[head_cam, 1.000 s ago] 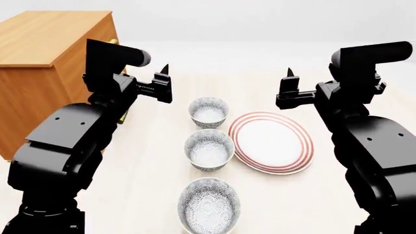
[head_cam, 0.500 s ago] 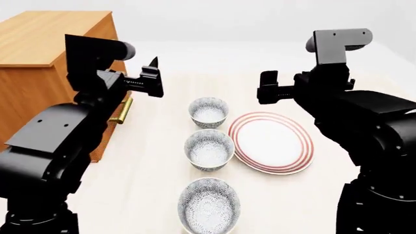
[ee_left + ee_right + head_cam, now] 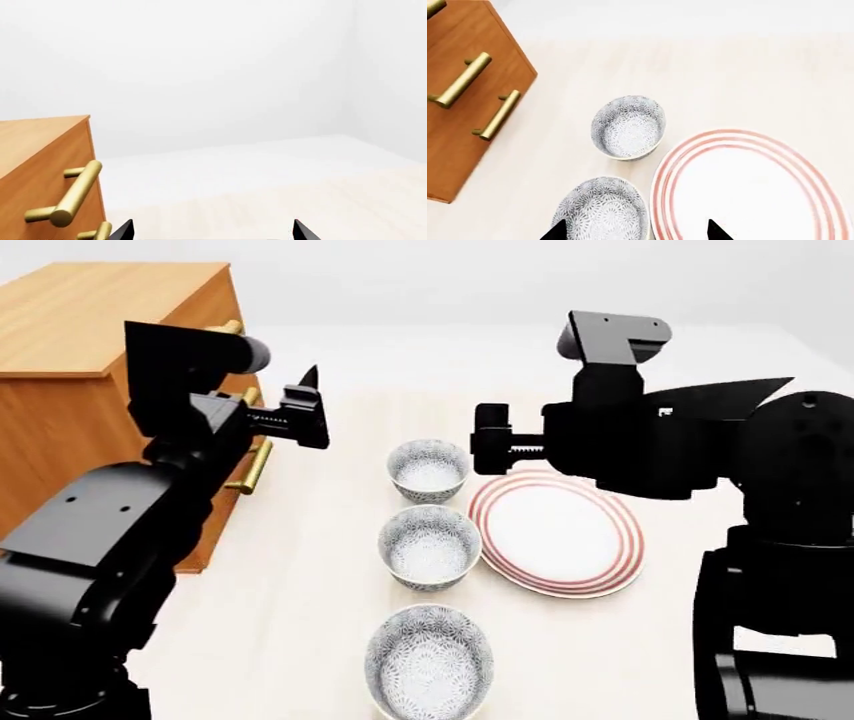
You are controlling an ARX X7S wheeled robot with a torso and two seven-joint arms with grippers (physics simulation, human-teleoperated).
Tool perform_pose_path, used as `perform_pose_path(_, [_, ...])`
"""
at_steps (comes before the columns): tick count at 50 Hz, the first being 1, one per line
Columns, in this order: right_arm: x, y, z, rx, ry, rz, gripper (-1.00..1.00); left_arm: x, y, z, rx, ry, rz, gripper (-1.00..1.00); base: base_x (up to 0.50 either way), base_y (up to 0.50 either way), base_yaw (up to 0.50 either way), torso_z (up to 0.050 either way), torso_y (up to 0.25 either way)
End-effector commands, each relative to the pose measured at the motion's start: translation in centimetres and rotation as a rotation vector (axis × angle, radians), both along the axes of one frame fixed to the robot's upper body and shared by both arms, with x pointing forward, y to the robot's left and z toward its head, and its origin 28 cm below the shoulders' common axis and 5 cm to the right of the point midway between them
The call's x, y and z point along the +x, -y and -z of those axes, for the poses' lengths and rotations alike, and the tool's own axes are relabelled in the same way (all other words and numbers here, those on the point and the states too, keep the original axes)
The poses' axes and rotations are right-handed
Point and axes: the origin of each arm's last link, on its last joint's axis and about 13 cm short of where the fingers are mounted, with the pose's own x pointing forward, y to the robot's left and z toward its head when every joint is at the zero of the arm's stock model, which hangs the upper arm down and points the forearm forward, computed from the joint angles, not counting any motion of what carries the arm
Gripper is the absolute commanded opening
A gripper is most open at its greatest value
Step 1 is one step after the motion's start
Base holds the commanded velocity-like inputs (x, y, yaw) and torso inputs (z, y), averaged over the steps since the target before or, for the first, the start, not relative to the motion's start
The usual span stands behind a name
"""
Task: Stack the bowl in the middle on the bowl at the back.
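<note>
Three speckled white bowls stand in a row on the pale table. The bowl at the back [image 3: 427,468] [image 3: 627,127] and the bowl in the middle [image 3: 429,545] [image 3: 604,207] stand apart, both upright and empty. My right gripper [image 3: 489,443] [image 3: 634,231] hangs open above the table, just right of the back bowl, holding nothing. In the right wrist view its fingertips straddle the middle bowl's rim and the plate's edge. My left gripper [image 3: 306,408] [image 3: 213,232] is open and empty, raised to the left of the back bowl by the cabinet.
A third bowl [image 3: 429,660] sits nearest me. A flat white plate with red rings [image 3: 561,532] [image 3: 754,185] lies right of the bowls. A wooden cabinet [image 3: 80,350] [image 3: 40,155] with brass handles [image 3: 73,192] stands at the table's left.
My right arm has swung left and forward, bringing its gripper from the right side to just beside the back bowl. The left gripper has drifted slightly left. The bowls have not moved.
</note>
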Motion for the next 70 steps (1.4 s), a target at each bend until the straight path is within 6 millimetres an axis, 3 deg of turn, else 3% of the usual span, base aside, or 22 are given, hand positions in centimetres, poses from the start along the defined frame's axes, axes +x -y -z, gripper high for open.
perform_pose_path(1, [0.1, -0.9, 0.0, 0.027, -0.085, -0.012, 1.0, -0.1, -0.3, 0.0, 0.001, -0.001, -0.007, 1.0, 0.0, 0.0, 0.0, 0.0, 0.0])
perform_pose_path(70, [-0.5, -2.2, 3.3, 0.096, -0.23, 0.025, 1.0, -0.4, -0.6, 0.4, 0.005, -0.004, -0.01, 1.0, 0.0, 0.0, 0.0, 0.0, 0.0])
